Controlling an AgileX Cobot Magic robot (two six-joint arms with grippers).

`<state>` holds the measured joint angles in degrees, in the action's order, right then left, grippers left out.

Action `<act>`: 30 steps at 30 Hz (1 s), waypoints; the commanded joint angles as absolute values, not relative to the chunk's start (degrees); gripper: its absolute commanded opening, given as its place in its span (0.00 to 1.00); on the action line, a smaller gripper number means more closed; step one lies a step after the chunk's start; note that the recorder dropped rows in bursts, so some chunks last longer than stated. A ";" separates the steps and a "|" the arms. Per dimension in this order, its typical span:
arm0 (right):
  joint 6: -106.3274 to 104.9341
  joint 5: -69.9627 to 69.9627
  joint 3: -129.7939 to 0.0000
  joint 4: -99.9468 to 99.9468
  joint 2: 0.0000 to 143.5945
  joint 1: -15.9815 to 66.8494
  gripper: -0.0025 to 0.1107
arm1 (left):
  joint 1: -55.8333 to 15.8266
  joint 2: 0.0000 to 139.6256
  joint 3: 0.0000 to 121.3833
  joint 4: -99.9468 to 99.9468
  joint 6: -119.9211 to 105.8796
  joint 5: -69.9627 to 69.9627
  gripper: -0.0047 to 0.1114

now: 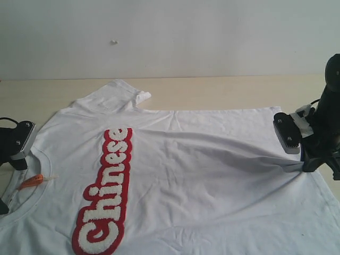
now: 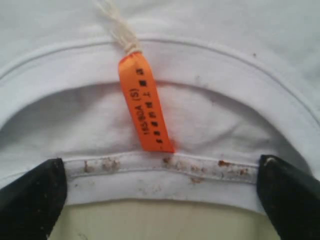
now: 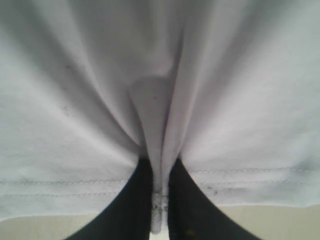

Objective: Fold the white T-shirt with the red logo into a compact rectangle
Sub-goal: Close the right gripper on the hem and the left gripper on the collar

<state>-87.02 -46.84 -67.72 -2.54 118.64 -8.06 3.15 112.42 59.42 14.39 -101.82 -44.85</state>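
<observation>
Shirt folding goes well when both ends are held well. The white short-sleeved cotton T-shirt (image 1: 202, 175) lies flat, chest up, on the pale wooden counter (image 1: 212, 87). In the exterior view its ribbed round collar (image 2: 215, 67) is at 9 o'clock and its stitched bottom hem (image 3: 250, 177) is at 3 o'clock. The fuzzy red-and-white logo band (image 1: 106, 191) runs from the middle down toward 7 o'clock.

The black right pincer (image 3: 161, 172) is squeezed narrow on a small pinch of the hem. The cloth bunches into a ridge between its tips. I cannot tell if it has both layers.

The black left pincer (image 2: 160, 170) is wide and holds nothing. One tip sits on each side of the back of the collar, with the small orange neck tag (image 2: 145, 105) between them.

I think the next job is for the left pincer to go down and close on the collar edge. It should bite the thick ribbed part, not the tag, since the tag could slip or tear.

Then both pincers should lift together, at the same height and speed. The right hold is small and close to the edge, so a hard pull could make it slip. Going slowly keeps the shirt flat and the fold straight.
</observation>
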 commanded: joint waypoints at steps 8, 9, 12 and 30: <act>-86.80 -41.77 -65.12 -4.72 125.39 -8.65 0.02 | 2.87 114.58 58.01 16.13 -101.56 -46.37 0.94; -86.80 -41.77 -65.12 -4.72 125.39 -8.65 0.02 | 2.87 114.58 58.01 16.13 -101.56 -46.69 0.94; -86.80 -41.77 -65.12 -4.72 125.39 -8.65 0.02 | 2.87 114.58 58.01 16.13 -101.56 -46.73 0.94; -86.88 -41.77 -65.12 -4.46 125.39 -8.65 0.02 | 2.87 114.58 58.01 17.54 -101.49 -45.71 0.94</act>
